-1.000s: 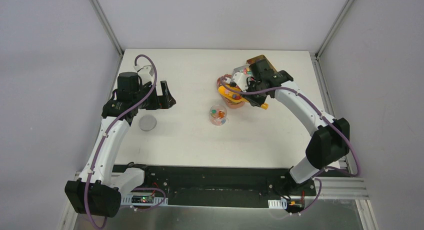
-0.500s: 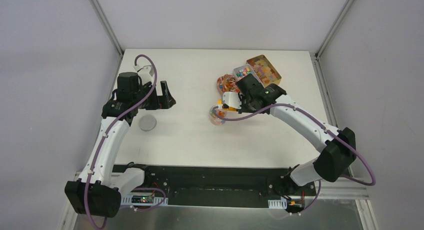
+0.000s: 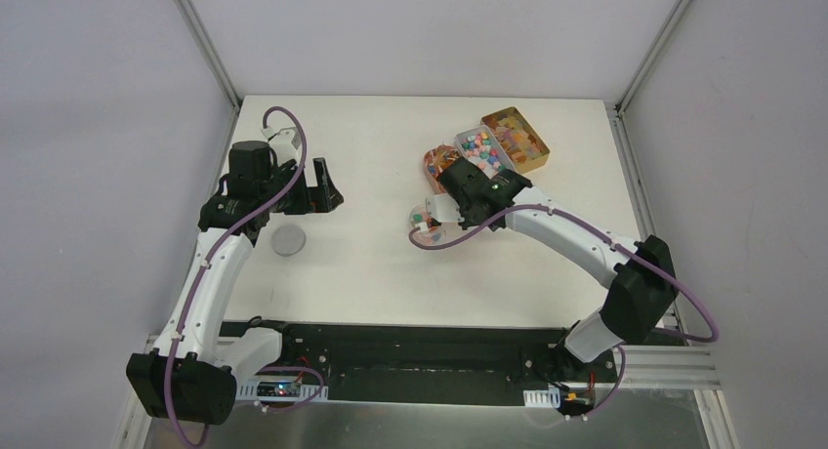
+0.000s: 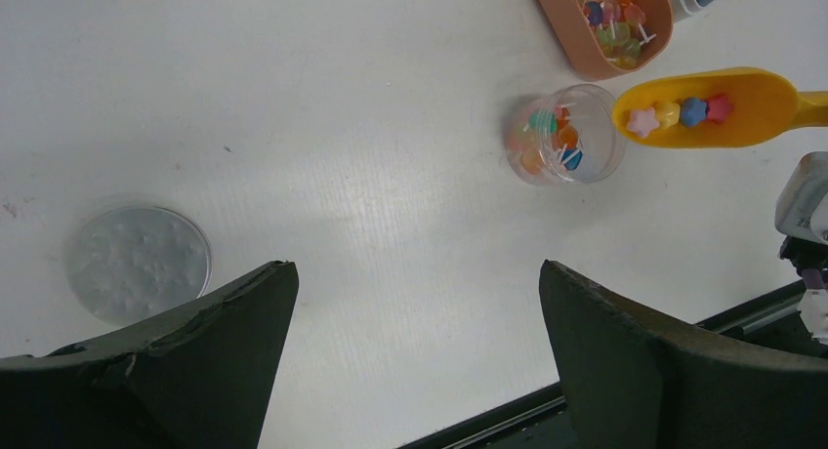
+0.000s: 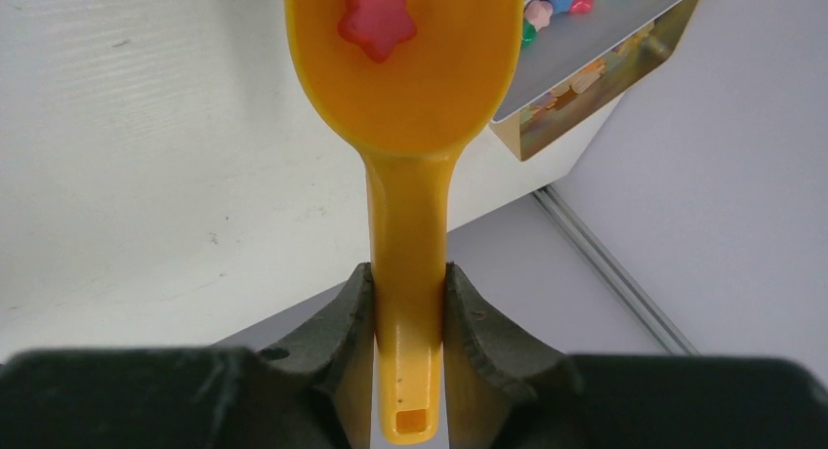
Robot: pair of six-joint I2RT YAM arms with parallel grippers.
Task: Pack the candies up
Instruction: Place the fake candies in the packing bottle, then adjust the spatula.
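Note:
My right gripper [image 5: 410, 283] is shut on the handle of the orange scoop [image 5: 405, 78]. A red star candy [image 5: 376, 18] lies in its bowl. In the left wrist view the scoop [image 4: 752, 107] holds several star candies [image 4: 681, 112] and hovers level, its tip at the right rim of a small clear jar [image 4: 564, 135] part full of candies. In the top view the right gripper [image 3: 457, 209] covers the scoop, and the jar [image 3: 422, 226] shows beside it. My left gripper [image 3: 322, 189] is open and empty, well left of the jar.
A round clear lid [image 3: 289, 240] lies on the table near the left arm, also in the left wrist view [image 4: 137, 264]. Three candy trays stand behind the jar: an orange oval one [image 3: 435, 159], a white one [image 3: 480, 144] and a gold tin [image 3: 517, 137].
The right arm turned its gripper almost in place near the jar, carrying the loaded scoop. The left arm has not moved.

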